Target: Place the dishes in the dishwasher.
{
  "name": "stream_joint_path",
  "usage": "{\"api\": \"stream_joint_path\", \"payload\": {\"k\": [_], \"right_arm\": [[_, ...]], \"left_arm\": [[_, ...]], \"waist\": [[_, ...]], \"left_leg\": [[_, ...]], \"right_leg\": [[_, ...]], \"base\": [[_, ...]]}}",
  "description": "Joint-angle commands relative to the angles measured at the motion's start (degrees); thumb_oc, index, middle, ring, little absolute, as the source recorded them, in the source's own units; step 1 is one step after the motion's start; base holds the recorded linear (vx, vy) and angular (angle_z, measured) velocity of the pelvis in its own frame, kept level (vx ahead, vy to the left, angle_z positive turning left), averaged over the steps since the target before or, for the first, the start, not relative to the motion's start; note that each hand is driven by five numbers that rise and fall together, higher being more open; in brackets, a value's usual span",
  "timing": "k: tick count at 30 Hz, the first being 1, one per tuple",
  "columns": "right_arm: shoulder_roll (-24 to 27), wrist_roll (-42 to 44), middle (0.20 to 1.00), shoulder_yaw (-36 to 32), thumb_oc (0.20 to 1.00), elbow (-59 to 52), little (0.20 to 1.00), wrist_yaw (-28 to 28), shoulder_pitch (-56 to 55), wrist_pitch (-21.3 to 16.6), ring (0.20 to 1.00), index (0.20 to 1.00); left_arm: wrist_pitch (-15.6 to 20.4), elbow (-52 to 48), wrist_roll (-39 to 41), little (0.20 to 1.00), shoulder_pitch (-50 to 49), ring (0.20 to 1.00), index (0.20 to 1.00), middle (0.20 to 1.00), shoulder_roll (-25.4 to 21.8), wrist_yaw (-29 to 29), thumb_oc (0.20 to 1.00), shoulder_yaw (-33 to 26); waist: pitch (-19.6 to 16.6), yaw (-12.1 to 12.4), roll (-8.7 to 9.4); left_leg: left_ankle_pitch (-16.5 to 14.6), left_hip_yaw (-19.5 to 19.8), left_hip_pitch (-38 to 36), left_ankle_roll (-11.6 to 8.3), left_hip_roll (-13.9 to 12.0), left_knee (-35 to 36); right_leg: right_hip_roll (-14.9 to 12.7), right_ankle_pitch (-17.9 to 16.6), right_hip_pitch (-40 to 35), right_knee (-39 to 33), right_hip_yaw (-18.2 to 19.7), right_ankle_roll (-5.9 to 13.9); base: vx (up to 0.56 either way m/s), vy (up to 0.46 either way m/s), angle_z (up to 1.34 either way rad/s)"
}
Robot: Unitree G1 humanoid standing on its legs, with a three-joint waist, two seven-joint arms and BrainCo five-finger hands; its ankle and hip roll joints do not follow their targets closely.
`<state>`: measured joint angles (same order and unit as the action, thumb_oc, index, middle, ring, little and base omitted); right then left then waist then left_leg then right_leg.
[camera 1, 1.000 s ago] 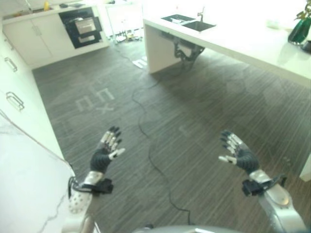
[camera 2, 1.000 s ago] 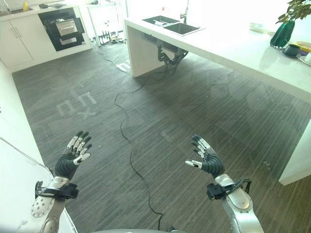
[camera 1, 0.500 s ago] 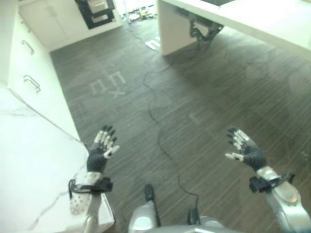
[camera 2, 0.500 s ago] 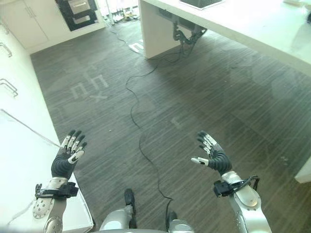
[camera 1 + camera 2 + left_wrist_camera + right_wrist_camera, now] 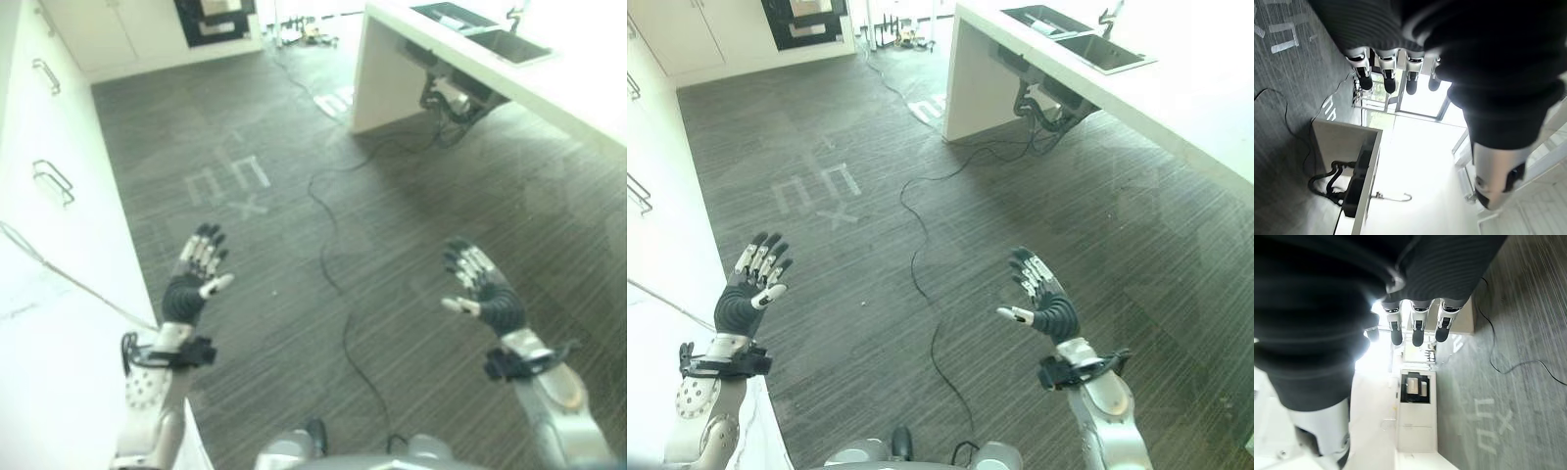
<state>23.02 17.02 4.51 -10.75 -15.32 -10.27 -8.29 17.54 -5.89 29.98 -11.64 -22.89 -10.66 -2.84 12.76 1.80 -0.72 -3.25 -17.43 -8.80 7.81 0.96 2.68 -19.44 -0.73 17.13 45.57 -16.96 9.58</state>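
A robot stands in a kitchen, looking down at a dark striped floor. Both of its hands are raised in front of it, palms turned inward, well apart and holding nothing. The left hand has its fingers straight and slightly fanned, thumb out to the side. The right hand is the same: straight, spread fingers and a thumb pointing inward.

Compared with half a second ago, the whole view has swung: the white island counter now shows its sink again, and the white countertop at the robot's left takes up less of the picture. This reads as the camera turning, not as things moving. The hands hold the same open pose as before. The robot seems to be turning to find its work; nothing has been picked up.

No dishes can be seen, and no dishwasher can be told for sure. One dark built-in appliance sits in the far cabinets. Counted: two hands, one island, one double-basin sink, one tap, and two sets of white tape marks on the floor.
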Motion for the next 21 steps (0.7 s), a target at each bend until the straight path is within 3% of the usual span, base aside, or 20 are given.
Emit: {"api": "stream_joint_path", "payload": {"k": [1, 3, 6, 7, 11, 12, 15, 16, 17, 18, 20, 21], "right_arm": [[3.28, 2.94, 1.0, -5.9, 1.0, 0.23, 1.0, -0.03, -2.55, -4.68, 1.0, 1.0], [4.68, 4.64, 1.0, -7.29, 1.0, 0.18, 1.0, -0.46, -4.26, -5.44, 1.0, 1.0], [4.05, 4.15, 1.0, -7.84, 1.0, -0.04, 1.0, -0.37, -5.78, -6.1, 1.0, 1.0], [4.2, 3.9, 1.0, -8.0, 1.0, 0.15, 1.0, 0.28, -6.02, -6.05, 1.0, 1.0], [4.07, 2.13, 1.0, -6.91, 1.0, 0.04, 1.0, 2.01, -4.11, -4.52, 1.0, 1.0], [4.72, 1.56, 1.0, -6.97, 1.0, -0.4, 1.0, 1.59, -3.15, -3.76, 1.0, 1.0], [5.87, 1.59, 1.0, -7.43, 1.0, -0.41, 1.0, 1.36, -2.61, -3.29, 1.0, 1.0], [6.39, 2.83, 1.0, -7.89, 1.0, -0.39, 1.0, 0.8, -2.63, -2.9, 1.0, 1.0], [6.68, 4.58, 1.0, -8.16, 1.0, -0.49, 1.0, 0.3, -2.55, -2.51, 1.0, 1.0], [6.59, 4.9, 1.0, -8.37, 1.0, 0.2, 1.0, -0.6, -2.55, -3.24, 1.0, 1.0], [6.67, 3.26, 1.0, -7.84, 1.0, 0.78, 1.0, -0.09, -2.25, -3.8, 1.0, 1.0], [6.98, 3.17, 1.0, -7.49, 1.0, 0.91, 1.0, -0.11, -1.82, -3.57, 1.0, 1.0]], "left_arm": [[0.86, -3.91, -1.28, 1.0, -0.97, 1.0, 1.0, 1.0, -2.95, -1.33, 1.0, -1.42], [1.02, -3.87, -0.88, 1.0, -1.61, 1.0, 1.0, 1.0, -3.62, -2.25, 1.0, -0.74], [1.85, -2.99, -0.51, 1.0, -2.07, 1.0, 1.0, 1.0, -3.17, -3.75, 1.0, -0.03], [2.06, -3.04, -0.42, 1.0, -2.43, 1.0, 1.0, 1.0, -3.26, -4.18, 1.0, 0.17], [0.92, -3.47, 1.69, 1.0, -2.55, 1.0, 1.0, 1.0, -2.6, -3.05, 1.0, -0.3], [1.09, -3.63, 3.27, 1.0, -3.38, 1.0, 1.0, 1.0, -1.75, -3.4, 1.0, -0.18], [1.65, -4.07, 2.54, 1.0, -4.3, 1.0, 1.0, 1.0, -1.15, -3.48, 1.0, 0.56], [1.87, -4.05, 2.71, 1.0, -4.6, 1.0, 1.0, 1.0, -1.01, -3.45, 1.0, 0.77], [2.0, -3.99, 3.0, 1.0, -4.82, 1.0, 1.0, 1.0, -0.78, -3.76, 1.0, 0.9], [3.1, -3.23, 2.96, 1.0, -5.37, 1.0, 1.0, 1.0, -0.26, -4.46, 1.0, 0.98], [3.5, -2.31, 3.28, 1.0, -5.24, 1.0, 1.0, 1.0, -0.11, -4.61, 1.0, 1.2], [3.56, -2.15, 3.58, 1.0, -5.37, 1.0, 1.0, 1.0, -0.09, -4.35, 1.0, 1.29]], "waist": [[-1.19, -1.27, 3.07], [0.09, -4.49, 3.46], [0.65, -6.78, 2.8], [0.14, -7.46, 2.98], [-1.67, -7.52, 3.06], [-4.08, -7.9, 2.03], [-5.48, -7.94, 0.79], [-5.36, -7.8, 1.0], [-5.06, -7.58, 1.61], [-3.98, -6.59, 2.72], [-2.73, -5.41, 3.5], [-2.41, -4.91, 3.53]], "left_leg": [[3.32, 9.79, 1.57, -7.25, -1.25, 2.32], [0.78, 10.99, -2.12, -7.5, -0.84, 2.32], [-1.42, 13.46, -5.56, -7.05, -1.09, 2.32], [-3.46, 14.3, -7.6, -6.88, -0.78, 2.32], [-5.88, 14.82, -10.78, -7.08, -0.76, 2.21], [-6.93, 13.58, -13.14, -8.97, -2.32, 1.23], [1.09, 12.08, -10.32, -12.82, -5.47, -8.74], [5.79, 10.72, -7.34, -14.24, -7.05, -15.72], [7.85, 9.71, -4.27, -14.94, -7.96, -21.86], [9.48, 9.49, 3.2, -15.18, -8.76, -32.58], [7.56, 9.51, 9.11, -13.66, -8.74, -34.4], [5.93, 8.83, 9.9, -12.75, -8.11, -31.59]], "right_leg": [[9.49, -3.89, -14.81, -34.97, -2.26, -0.57], [9.76, -9.76, -10.83, -43.61, 0.77, 1.29], [9.54, -12.73, -7.02, -45.81, 4.01, 1.18], [9.79, -13.55, -7.16, -49.61, 3.88, 1.65], [10.42, -13.7, -9.74, -47.94, 3.9, 1.03], [11.97, -11.93, -11.01, -47.8, 2.78, -0.78], [14.74, -9.54, -13.53, -49.15, 1.99, -3.44], [15.35, -8.14, -15.36, -49.31, 2.04, -4.6], [15.45, -7.1, -16.77, -49.35, 2.32, -5.61], [15.37, -5.09, -19.35, -48.75, 2.96, -7.25], [15.15, -4.17, -21.52, -48.64, 3.2, -7.35], [15.47, -3.61, -22.53, -48.87, 3.46, -7.14]], "base": [[0.46, -0.207, 0.37], [0.6, -0.243, 0.7], [0.54, -0.226, 1.03], [0.55, -0.308, 0.85], [0.42, -0.364, 0.53], [0.34, -0.37, -0.33], [0.25, -0.334, -0.42], [0.17, -0.3, -0.59], [0.24, -0.386, -0.51], [0.21, -0.298, -0.58], [0.21, -0.158, -0.54], [0.31, -0.013, -0.5]]}}
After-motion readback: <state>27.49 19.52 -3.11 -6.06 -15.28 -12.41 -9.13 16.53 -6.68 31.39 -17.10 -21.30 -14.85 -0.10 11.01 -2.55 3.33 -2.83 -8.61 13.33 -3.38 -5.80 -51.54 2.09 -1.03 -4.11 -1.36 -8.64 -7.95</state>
